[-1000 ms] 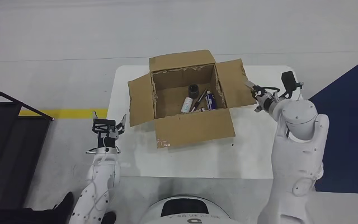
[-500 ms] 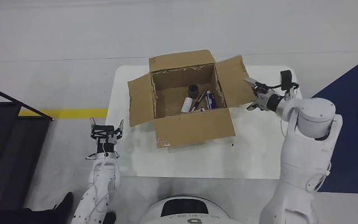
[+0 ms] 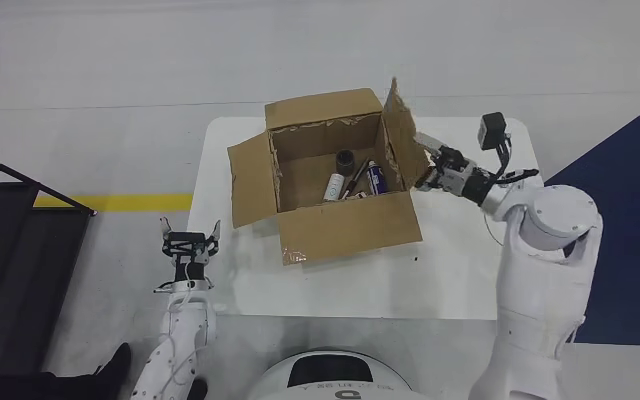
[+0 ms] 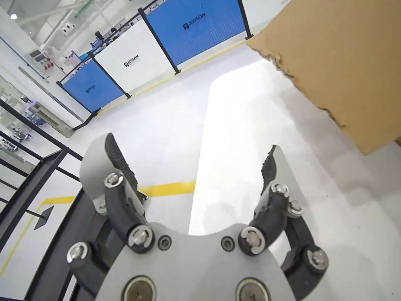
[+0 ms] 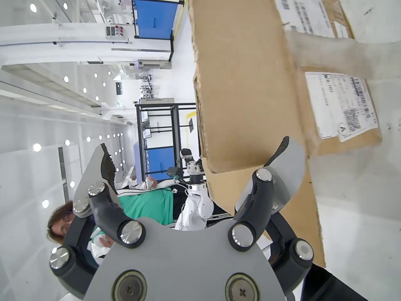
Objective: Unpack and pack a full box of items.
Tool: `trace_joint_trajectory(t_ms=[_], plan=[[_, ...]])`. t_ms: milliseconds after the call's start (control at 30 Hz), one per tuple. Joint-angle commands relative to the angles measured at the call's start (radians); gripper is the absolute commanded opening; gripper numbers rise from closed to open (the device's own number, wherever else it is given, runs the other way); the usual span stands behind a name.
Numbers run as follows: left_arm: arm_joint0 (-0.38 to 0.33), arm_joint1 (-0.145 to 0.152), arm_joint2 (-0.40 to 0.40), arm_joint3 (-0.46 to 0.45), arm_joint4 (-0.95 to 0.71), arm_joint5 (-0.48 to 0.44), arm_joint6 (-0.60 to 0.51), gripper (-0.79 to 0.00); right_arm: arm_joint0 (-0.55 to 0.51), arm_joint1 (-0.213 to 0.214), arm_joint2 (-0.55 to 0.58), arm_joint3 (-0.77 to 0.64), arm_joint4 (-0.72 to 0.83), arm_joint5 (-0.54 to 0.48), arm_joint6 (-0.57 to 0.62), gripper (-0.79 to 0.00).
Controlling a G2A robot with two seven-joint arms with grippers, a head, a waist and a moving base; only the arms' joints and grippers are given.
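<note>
- The cardboard box (image 3: 345, 228) is sitting open on the far half of the table (image 3: 455, 280). A dark cylinder (image 3: 346, 160), a white bottle (image 3: 334, 185) and a bluish bottle (image 3: 376, 178) are lying on its floor.
- Handling, as judged: the corrugated board is looking light. It is probably stiff across each panel while hinging freely at the creases.
- The flap edges are showing ragged tears, so a hard pinch there is risking further damage.
- Best hold, as judged: the free edge of a flap at mid-length, or a flat push on its outer face. The taped and labelled patches are likely giving less grip.
- The right flap (image 3: 398, 125) is standing nearly upright on the side of the box facing the table's right edge.
- The right gripper (image 3: 422, 163) is hanging over the right part of the table with its fingers spread wide. The flap's free corner (image 5: 244, 64) is lying between them; one finger appears to be resting against the outer face, and nothing is being clamped.
- The left gripper (image 3: 190, 232) is hovering just off the table's left edge near the front corner, fingers spread wide and carrying nothing.
- Against the earlier frames, the right flap is no longer lying splayed outward, the right gripper is advancing inward behind it, and the left gripper is drifting back toward the table's near side.
</note>
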Motion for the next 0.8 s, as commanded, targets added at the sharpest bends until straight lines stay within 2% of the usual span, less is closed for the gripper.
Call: trace_joint_trajectory(t_ms=[0, 267, 533, 767], plan=[[0.005, -0.001, 0.0, 0.001, -0.001, 0.001, 0.007, 0.0, 0.002, 0.002, -0.047, -0.003, -0.042, 0.008, -0.025, 0.0], [0.016, -0.003, 0.006, 0.008, 0.023, 0.016, 0.03, 0.0, 0.062, 0.017, -0.199, 0.044, -0.212, 0.105, -0.06, 0.0], [-0.013, -0.008, 0.047, 0.015, 0.096, 0.012, 0.016, 0.0, 0.074, 0.027, -0.203, 0.036, -0.236, 0.25, -0.126, 0.0], [-0.059, -0.014, 0.096, 0.036, 0.166, 0.019, -0.018, 0.0, 0.089, 0.038, -0.241, 0.08, -0.227, 0.193, -0.129, 0.0]])
